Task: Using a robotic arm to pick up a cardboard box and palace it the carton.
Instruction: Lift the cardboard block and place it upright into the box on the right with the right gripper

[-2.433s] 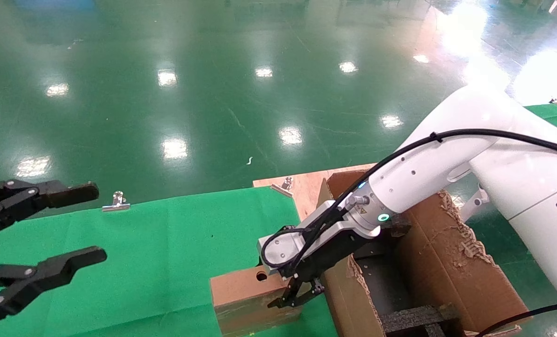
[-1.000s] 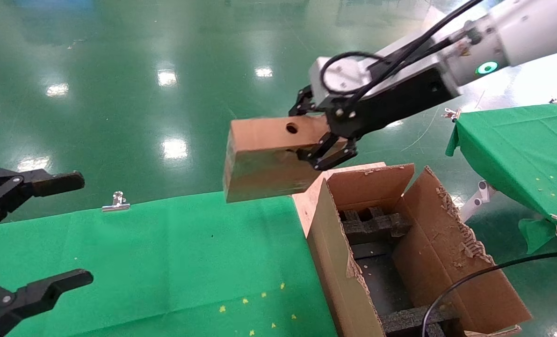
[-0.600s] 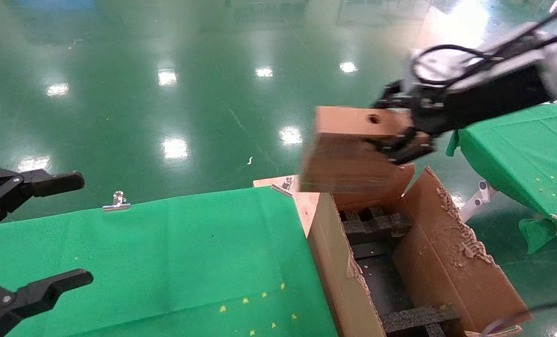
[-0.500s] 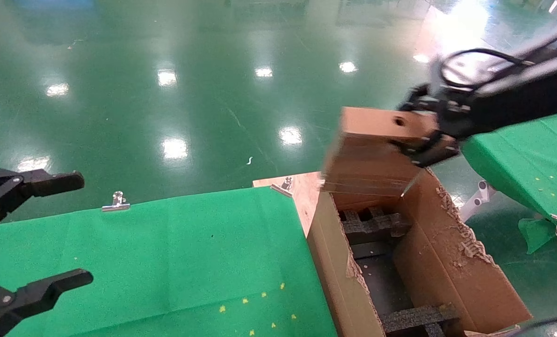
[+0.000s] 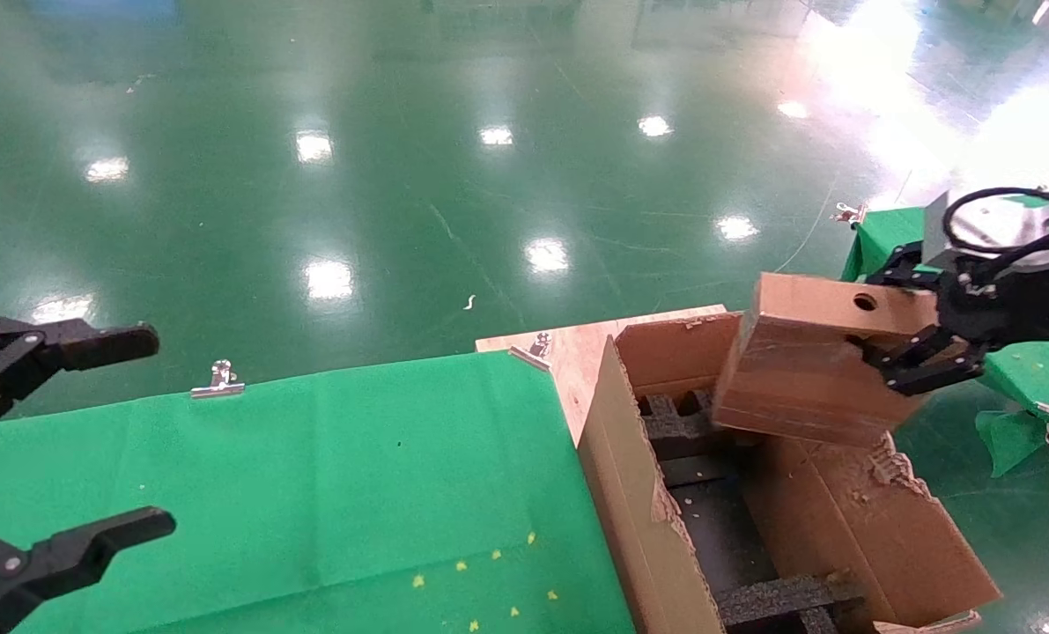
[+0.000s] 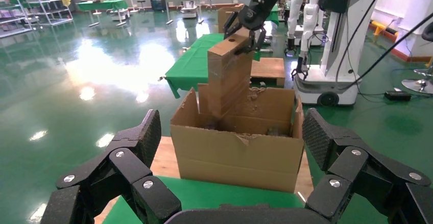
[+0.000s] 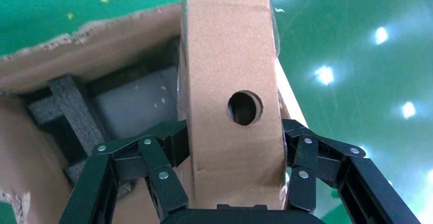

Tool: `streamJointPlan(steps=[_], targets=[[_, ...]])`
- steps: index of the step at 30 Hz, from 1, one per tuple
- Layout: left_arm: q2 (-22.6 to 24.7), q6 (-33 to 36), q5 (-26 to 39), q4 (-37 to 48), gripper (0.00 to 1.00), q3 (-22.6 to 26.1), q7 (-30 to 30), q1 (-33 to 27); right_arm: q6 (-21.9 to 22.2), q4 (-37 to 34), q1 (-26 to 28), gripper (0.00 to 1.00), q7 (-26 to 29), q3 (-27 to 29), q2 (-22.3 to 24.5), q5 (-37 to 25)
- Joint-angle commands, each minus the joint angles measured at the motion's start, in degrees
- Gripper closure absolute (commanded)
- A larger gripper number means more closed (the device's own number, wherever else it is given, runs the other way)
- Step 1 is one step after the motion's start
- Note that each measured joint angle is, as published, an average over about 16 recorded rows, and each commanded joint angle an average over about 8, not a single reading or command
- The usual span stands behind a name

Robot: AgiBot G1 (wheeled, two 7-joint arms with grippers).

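Cardboard box (image 5: 806,370) clamped in right tool (image 5: 907,352), hanging tilted over carton (image 5: 639,519) opening, lower edge hiding far foam insert (image 5: 678,423). Right arm cut off at frame edge. Left tool (image 5: 66,449) spread wide above green tabletop (image 5: 313,475).

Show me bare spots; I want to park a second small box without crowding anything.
Free: the green cloth between the left gripper and the carton. Crowded: the carton's far end, where the right gripper holds the cardboard box over the black foam inserts.
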Motion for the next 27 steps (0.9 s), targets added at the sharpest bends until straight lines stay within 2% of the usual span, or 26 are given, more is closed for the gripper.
streamJointPlan(steps=[1,11,15,18,21,27], targets=[[0.0,0.0,0.0,0.0,0.00,0.0,0.0,0.0,0.4,0.9,-0.5,1.00,0.5,-0.3,0.8,0.6],[0.0,0.0,0.0,0.0,0.00,0.0,0.0,0.0,0.6,0.8,-0.8,1.00,0.8,-0.3,0.6,0.7],[0.0,0.0,0.0,0.0,0.00,0.0,0.0,0.0,1.5,0.3,-2.1,1.00,3.3,-0.7,0.5,1.1],[0.0,0.0,0.0,0.0,0.00,0.0,0.0,0.0,3.7,0.8,-4.2,1.00,8.1,-1.5,1.1,1.4],[0.0,0.0,0.0,0.0,0.00,0.0,0.0,0.0,6.9,3.3,-6.7,1.00,15.3,-2.3,2.6,1.1],[0.0,0.0,0.0,0.0,0.00,0.0,0.0,0.0,13.5,14.4,-10.9,1.00,32.6,-4.3,7.5,-0.4]])
